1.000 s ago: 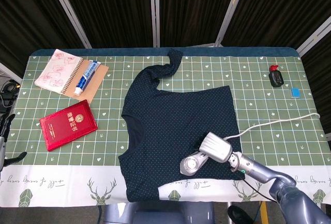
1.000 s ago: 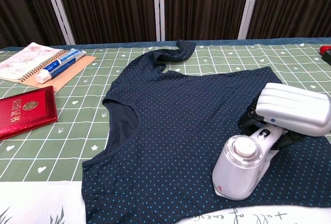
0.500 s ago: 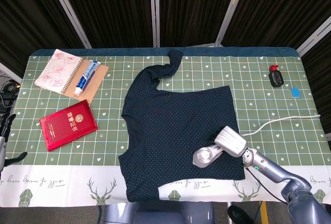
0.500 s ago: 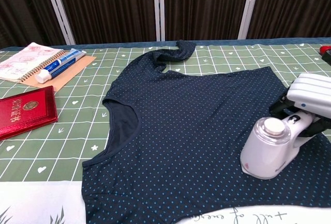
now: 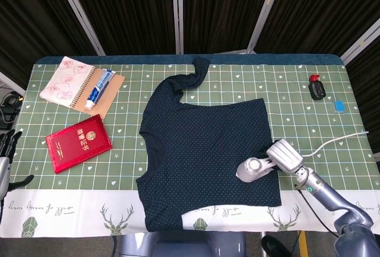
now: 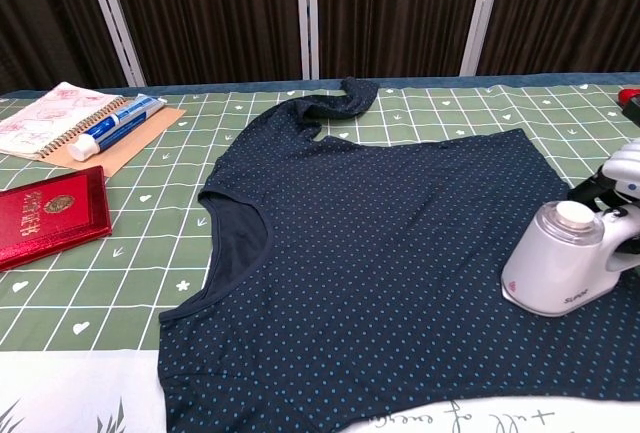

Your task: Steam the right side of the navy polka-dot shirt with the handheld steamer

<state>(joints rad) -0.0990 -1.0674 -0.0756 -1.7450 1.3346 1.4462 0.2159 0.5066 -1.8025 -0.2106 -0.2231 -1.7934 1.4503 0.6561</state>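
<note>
Your right hand [image 5: 285, 155] grips the handheld steamer [image 5: 254, 168] on the right edge of the navy polka-dot shirt [image 5: 205, 156].

The steamer sits head-down on the fabric near the shirt's lower right corner, and your fingers [image 6: 622, 167] are clamped around its handle; its white cord [image 5: 332, 141] trails off to the right across the green checked worktop [image 5: 309, 114]. The shirt lies flat in the middle of the worktop, one sleeve stretched toward the far edge. Your left hand [image 5: 7, 150] hangs off the worktop's left side with its fingers apart, holding nothing. A red booklet [image 5: 78, 142], a spiral notebook [image 5: 66, 80] and a tube of toothpaste [image 5: 99, 88] lie well to the left.
</note>
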